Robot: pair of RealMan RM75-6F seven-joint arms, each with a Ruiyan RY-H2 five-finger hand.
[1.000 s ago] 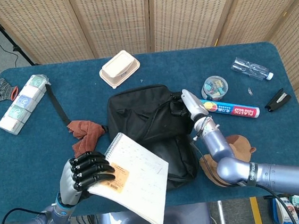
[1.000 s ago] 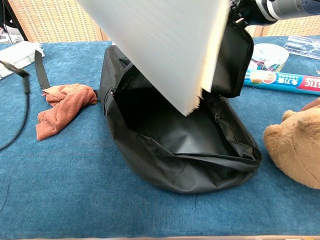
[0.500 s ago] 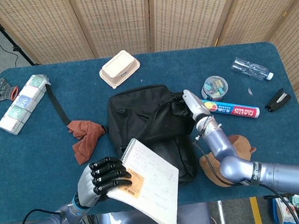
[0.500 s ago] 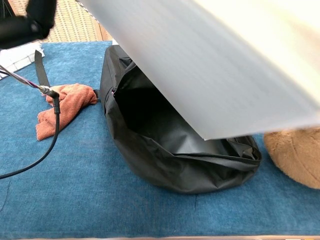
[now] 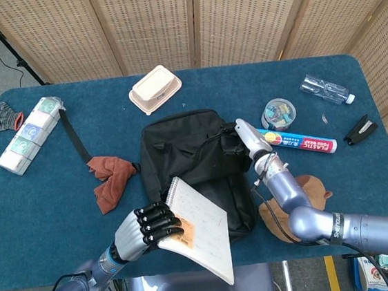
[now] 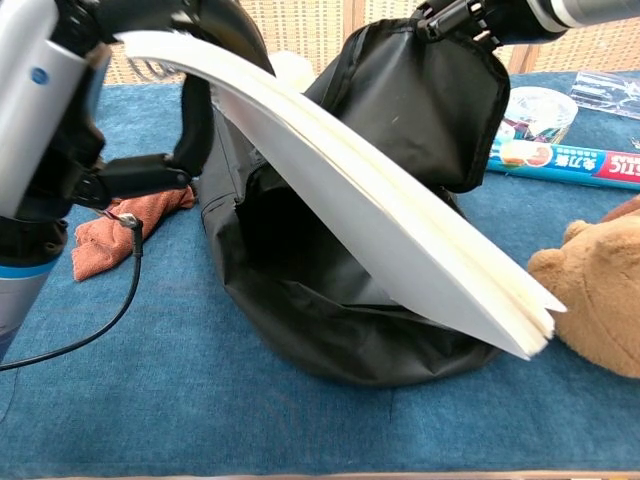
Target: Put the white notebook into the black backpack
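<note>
My left hand point(image 5: 149, 227) grips the white spiral notebook point(image 5: 201, 229) by its bound edge, holding it tilted just in front of the black backpack point(image 5: 192, 156). In the chest view the notebook point(image 6: 380, 235) slopes down to the right across the backpack's open mouth point(image 6: 290, 260), with my left hand point(image 6: 190, 60) at its top left. My right hand point(image 5: 243, 140) holds the backpack's flap point(image 6: 430, 100) lifted; in the chest view that hand point(image 6: 480, 18) shows at the top edge.
A brown plush toy point(image 5: 304, 200) lies right of the backpack, a rust cloth point(image 5: 109, 174) to its left. Further back sit a white box point(image 5: 155, 88), a tube point(image 5: 298, 141), a small jar point(image 5: 278, 113), a plastic bottle point(image 5: 325, 90) and a strap point(image 5: 73, 136).
My left hand has carried the notebook rightward and closer to the backpack's opening, turning it more edge-on. The right hand keeps the flap raised.
</note>
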